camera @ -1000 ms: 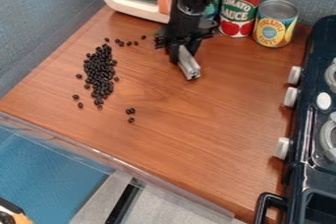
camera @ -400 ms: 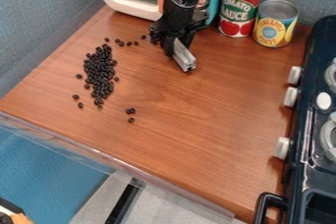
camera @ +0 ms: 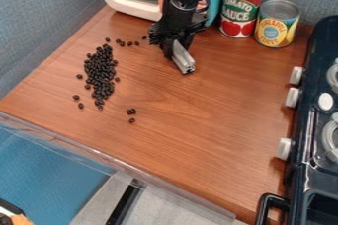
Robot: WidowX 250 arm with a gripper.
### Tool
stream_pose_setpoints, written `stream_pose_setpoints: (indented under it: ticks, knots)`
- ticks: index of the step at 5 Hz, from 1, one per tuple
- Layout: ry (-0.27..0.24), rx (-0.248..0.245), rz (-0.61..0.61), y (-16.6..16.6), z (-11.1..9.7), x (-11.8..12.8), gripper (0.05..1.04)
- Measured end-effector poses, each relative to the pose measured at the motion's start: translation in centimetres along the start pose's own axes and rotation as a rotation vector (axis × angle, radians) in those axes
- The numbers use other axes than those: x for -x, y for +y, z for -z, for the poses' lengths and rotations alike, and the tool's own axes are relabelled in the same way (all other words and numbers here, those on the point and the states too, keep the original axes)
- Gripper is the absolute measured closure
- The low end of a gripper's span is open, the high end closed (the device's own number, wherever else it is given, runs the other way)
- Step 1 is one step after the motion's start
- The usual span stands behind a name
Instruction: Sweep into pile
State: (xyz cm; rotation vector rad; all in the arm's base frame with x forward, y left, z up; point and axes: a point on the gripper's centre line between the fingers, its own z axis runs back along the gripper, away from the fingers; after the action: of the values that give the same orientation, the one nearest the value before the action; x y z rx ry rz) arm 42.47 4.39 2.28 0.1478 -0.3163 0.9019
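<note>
From where I stand, on the camera view's side, the black gripper [camera: 173, 51] hangs near 12 o'clock on the wooden table [camera: 198, 120], its fingers clenched on a silver bar [camera: 184, 61], parted, it seems, only by the thickness of that bar. I can't tell whether the bar's low end touches the wood. The heap of black beans [camera: 100, 71] lies well apart from it, toward 9 o'clock, with a few loose beans [camera: 131, 112] out at the heap's 5 o'clock, others at its 7 and a thin trail at its 1. What worries me is the bar: gripped at one end, it could twist in the fingers if it is pressed hard on the wood. Held too high, it would skim over the beans and leave them lying; brought in too fast, it might set the round little things rolling and widen the scatter. A shove that runs on past the heap toward 7 o'clock might carry some toward the table's clear edging [camera: 99, 152]. And a wide swing toward 2 o'clock, going after nothing useful, could knock the tomato sauce can [camera: 241, 7], which stands just beside the pineapple can [camera: 276, 24].
</note>
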Motion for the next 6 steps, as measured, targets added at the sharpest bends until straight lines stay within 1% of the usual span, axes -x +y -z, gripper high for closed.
stream_pose_setpoints:
  ticks: [1,2,3,5,6]
  knots:
    - [-0.004,-0.017,-0.023,1.0,0.5,-0.4,0.692]
    - [-0.01,-0.016,-0.022,1.1,0.6,-0.4,0.692]
    - [-0.002,-0.021,-0.029,1.7,0.7,-0.4,0.692]
    - [0.008,-0.022,-0.041,2.9,0.6,-0.1,0.692]
    - [0.008,-0.015,-0.04,3.3,0.2,0.1,0.692]
